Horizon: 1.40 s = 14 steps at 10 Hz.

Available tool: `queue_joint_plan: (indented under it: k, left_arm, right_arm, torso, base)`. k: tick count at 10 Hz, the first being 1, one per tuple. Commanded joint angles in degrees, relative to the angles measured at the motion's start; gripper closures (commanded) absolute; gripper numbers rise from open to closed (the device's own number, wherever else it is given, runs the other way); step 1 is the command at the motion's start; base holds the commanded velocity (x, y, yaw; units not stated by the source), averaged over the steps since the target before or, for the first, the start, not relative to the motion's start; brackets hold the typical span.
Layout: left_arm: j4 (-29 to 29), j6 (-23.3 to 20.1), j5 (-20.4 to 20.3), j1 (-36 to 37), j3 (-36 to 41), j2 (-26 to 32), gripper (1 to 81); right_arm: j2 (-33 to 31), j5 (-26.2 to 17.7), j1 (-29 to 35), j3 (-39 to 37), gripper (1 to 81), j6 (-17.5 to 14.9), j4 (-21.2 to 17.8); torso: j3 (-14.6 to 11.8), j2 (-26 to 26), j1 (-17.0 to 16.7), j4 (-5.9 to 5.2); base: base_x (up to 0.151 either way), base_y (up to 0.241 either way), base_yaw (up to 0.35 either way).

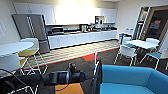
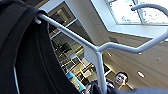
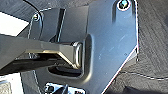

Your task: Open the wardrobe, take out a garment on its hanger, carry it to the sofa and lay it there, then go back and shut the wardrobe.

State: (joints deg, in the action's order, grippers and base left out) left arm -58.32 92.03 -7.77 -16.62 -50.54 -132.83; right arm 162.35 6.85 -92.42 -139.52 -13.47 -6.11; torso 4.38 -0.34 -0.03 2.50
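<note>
In the head view my left arm reaches in from the left, and my left gripper (image 1: 89, 76) is shut on the thin white hanger (image 1: 96, 63). The black garment (image 1: 99, 76) hangs limp from it, right at the left end of the bright blue sofa (image 1: 130, 80). The left wrist view shows the hanger (image 2: 100, 48) from close below, with its curved hook and sloping bar. There the garment (image 2: 27, 57) is draped over one shoulder of it. The right wrist view shows the robot's own dark plate over grey carpet.
A round white table (image 1: 12, 47) and white chairs with yellow seats (image 1: 28, 53) stand at the left. At the right is a white table (image 1: 143, 44) with blue-seated chairs. A kitchen counter (image 1: 80, 37) and a fridge (image 1: 32, 28) line the far wall. A person (image 2: 121, 79) stands nearby.
</note>
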Motion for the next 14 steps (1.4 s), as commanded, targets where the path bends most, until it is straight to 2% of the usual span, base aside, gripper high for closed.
queue_joint_plan:
  k: [1,14]
  left_arm:
    - [-1.89,-0.71,-2.08,8.22,2.11,0.54,81.1]
    - [-2.68,-0.71,-2.08,7.61,3.34,1.68,81.1]
  right_arm:
    - [-0.77,-3.34,1.66,0.31,1.0,-0.06,0.39]
    - [-0.51,-3.42,1.57,0.23,1.0,-0.06,0.48]
  torso:
    - [0.00,0.00,0.03,0.00]
    - [0.00,-0.02,0.03,0.00]
  base:
    - [0.000,0.000,-0.242]
    - [0.000,0.000,-0.243]
